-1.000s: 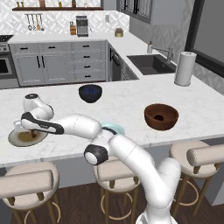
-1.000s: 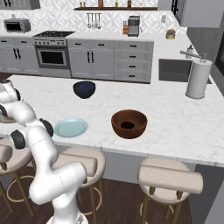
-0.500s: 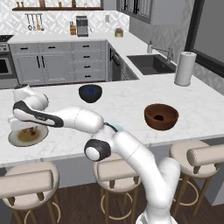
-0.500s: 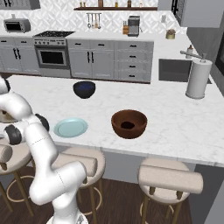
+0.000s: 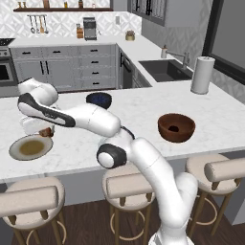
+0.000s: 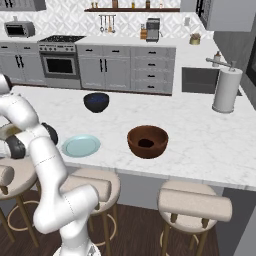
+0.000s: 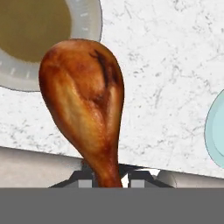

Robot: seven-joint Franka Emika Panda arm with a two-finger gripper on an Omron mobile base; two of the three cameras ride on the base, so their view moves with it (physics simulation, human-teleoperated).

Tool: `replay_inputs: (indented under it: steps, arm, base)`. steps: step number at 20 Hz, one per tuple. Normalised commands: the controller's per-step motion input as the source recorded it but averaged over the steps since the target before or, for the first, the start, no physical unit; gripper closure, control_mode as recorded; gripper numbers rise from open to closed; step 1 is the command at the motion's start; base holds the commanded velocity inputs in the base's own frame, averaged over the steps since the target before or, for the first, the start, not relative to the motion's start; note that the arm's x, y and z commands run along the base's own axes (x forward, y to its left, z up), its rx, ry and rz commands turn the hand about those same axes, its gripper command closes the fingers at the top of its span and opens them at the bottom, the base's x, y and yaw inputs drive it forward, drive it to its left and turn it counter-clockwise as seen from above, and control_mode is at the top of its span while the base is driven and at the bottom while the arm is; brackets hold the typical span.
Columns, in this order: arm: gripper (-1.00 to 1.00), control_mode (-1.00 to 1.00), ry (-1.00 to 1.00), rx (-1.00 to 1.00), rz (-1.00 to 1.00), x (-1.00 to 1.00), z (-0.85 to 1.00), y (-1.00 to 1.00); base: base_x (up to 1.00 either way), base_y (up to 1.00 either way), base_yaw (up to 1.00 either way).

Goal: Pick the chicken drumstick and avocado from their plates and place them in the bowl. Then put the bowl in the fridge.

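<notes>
Reddish-brown bowl (image 6: 147, 141) on white marble counter (image 6: 200, 135), pale blue-green plate (image 6: 81, 145) to its left, dark blue bowl (image 6: 96, 101) farther back, paper towel roll (image 6: 226, 90) at right.

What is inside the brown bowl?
The bowl holds one small dark lump at its bottom, perhaps the avocado, too small to tell. Its near wall hides part of the floor. The chicken drumstick is not in it; the pincer holds it.

Glossy browned chicken drumstick (image 7: 83, 100); counter (image 7: 166, 65) looks like smooth veined marble.
</notes>
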Motion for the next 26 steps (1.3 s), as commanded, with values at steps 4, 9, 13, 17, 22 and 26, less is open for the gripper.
replay_inputs:
  steps: [4, 9, 13, 17, 22, 26]
  arm:
    - [1.00, -1.00, -0.16, 0.00, 0.00, -0.29, 0.00, -1.00]
    - [1.00, -1.00, -0.31, 0.00, 0.04, -0.54, -0.13, -1.00]
    - [1.00, -1.00, -0.39, 0.02, 0.06, -0.62, -0.37, -1.00]
    - [1.00, -1.00, -0.35, 0.09, 0.06, -0.38, -0.34, -1.00]
    - [1.00, -1.00, -0.26, 0.16, 0.06, -0.20, -0.10, -1.00]
    - [1.00, -1.00, -0.01, 0.18, -0.01, 0.18, 0.21, -1.00]
  base:
    - [0.00, 0.00, 0.00]
    - [0.00, 0.00, 0.00]
    - [0.00, 0.00, 0.00]
    - [0.00, 0.00, 0.00]
    - [0.00, 0.00, 0.00]
    - [0.00, 0.00, 0.00]
